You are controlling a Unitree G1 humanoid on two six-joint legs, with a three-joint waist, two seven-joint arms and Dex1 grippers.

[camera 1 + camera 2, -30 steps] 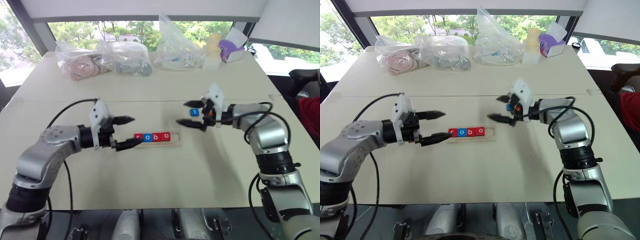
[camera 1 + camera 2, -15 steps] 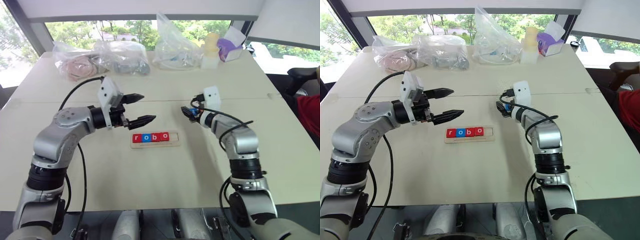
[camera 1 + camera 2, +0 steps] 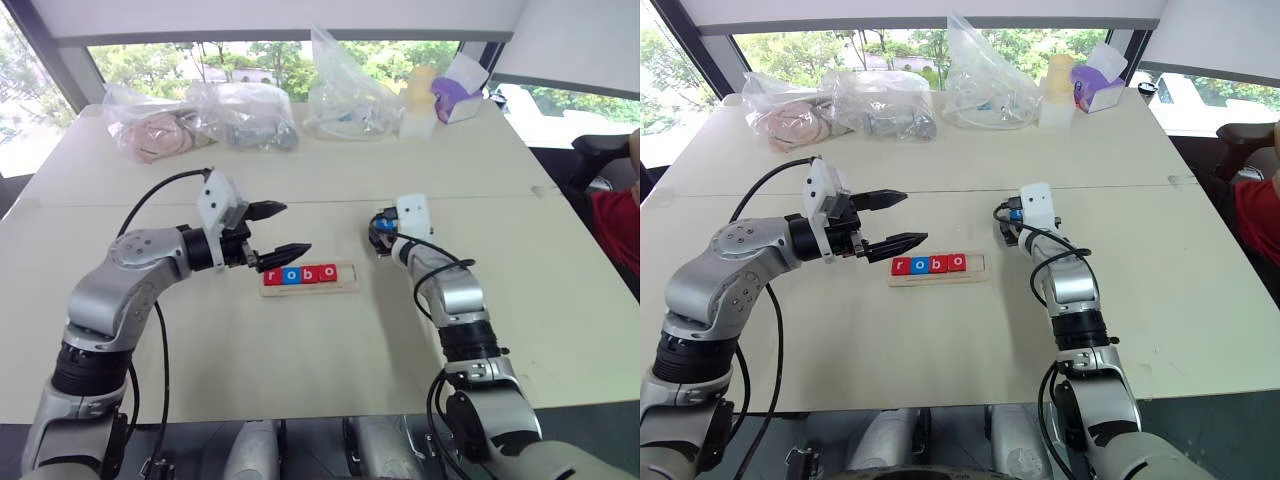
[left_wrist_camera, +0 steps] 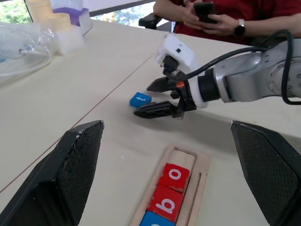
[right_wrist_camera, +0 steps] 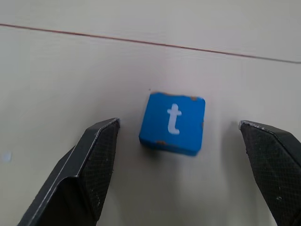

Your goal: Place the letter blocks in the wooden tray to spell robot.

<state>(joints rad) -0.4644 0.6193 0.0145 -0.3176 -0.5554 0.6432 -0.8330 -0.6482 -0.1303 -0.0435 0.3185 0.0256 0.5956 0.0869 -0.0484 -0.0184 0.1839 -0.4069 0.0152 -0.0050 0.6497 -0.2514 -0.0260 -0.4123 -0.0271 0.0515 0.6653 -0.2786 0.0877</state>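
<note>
My right tool (image 5: 176, 141) sits low over the bench (image 3: 300, 360), fingers (image 5: 89, 160) wide apart w/ the blue t block (image 5: 173, 123) lying flat on the bench between them, touching neither. In the head views that block (image 3: 381, 225) is just beyond the tray's right end, near the bench seam, partly hidden by my wrist.

Wooden tray (image 3: 311, 287) lies flat mid-bench, long side across. Four letter blocks (image 3: 301, 273) sit in its recess, touching in a row: red r, blue o, red b, red o. Last slot at the right end (image 4: 181, 159) is bare wood.

My left tool (image 3: 275, 230) hangs above the bench just beside the tray's left end, pointing right, fingers apart, nothing between them.

Far edge of bench: clear plastic bags (image 3: 255, 110) w/ mixed contents, a yellowish container (image 3: 420, 95), a purple-and-white box (image 3: 458, 85). Left wrist view also shows a person in a red top (image 4: 263, 12) seated past the bench, holding a phone (image 4: 205, 8).
</note>
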